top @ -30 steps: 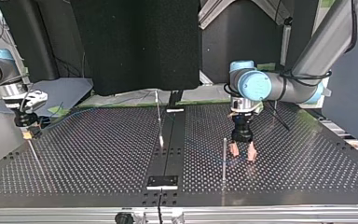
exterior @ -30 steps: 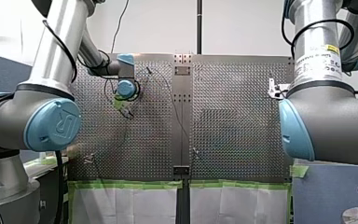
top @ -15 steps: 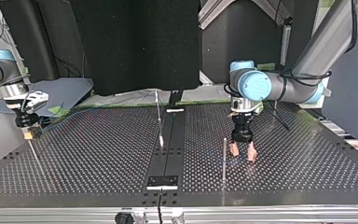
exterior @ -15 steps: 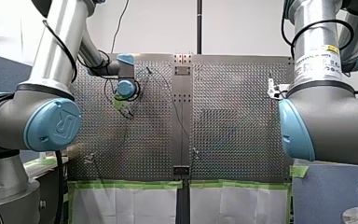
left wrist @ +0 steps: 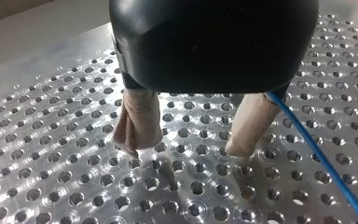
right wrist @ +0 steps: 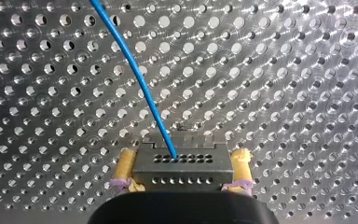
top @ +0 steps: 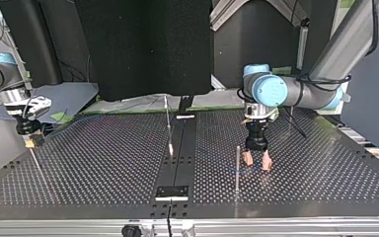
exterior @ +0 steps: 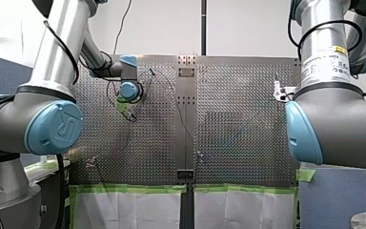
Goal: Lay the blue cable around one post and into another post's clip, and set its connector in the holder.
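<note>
One upright post (top: 237,168) stands just beside my left jaws.

The front view looks from behind and above the arms (exterior: 52,119), between their shoulders, out along their reach and down on the perforated tabletop (exterior: 238,119), from well back. The top view faces it from across the tabletop, low, at about the work's height, so the sides cross. Both take in most of the tabletop and my left end effector (top: 256,162). Each wrist view looks along its own end effector, close over the tabletop, that end effector (right wrist: 184,156) nearest its lens
</note>
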{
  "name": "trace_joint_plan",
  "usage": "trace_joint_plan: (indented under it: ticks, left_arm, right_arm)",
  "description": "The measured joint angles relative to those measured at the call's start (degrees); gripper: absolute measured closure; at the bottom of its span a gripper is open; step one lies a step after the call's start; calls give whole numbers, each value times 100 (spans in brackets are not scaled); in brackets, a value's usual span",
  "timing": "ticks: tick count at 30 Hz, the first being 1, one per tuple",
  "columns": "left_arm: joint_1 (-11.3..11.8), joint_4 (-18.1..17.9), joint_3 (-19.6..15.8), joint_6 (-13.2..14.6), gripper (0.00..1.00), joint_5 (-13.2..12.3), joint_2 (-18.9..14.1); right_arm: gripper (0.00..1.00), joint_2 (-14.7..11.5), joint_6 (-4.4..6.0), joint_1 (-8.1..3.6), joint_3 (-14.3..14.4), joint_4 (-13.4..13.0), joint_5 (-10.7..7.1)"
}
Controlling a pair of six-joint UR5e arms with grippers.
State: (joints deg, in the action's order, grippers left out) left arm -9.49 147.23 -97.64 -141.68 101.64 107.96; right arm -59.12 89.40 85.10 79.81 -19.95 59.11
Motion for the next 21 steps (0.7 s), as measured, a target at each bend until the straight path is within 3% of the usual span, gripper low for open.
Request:
trace_joint_plan:
  ticks: [15,17,18,19,21]
  left_arm:
    - [-2,0,-1,-7,0,-4,0]
    - [-2,0,-1,-8,0,-4,0]
    - [-2,0,-1,-8,0,-4,0]
    - [-2,0,-1,-8,0,-3,0]
    - [-2,0,0,-8,0,-1,0]
  right_arm:
    - [100,17,3,10,-16,-7,3]
    - [86,18,5,11,-16,-8,4]
    - [86,18,6,13,-16,-9,5]
    - [75,18,6,14,-16,-9,7]
    - [71,18,0,19,-17,-9,13]
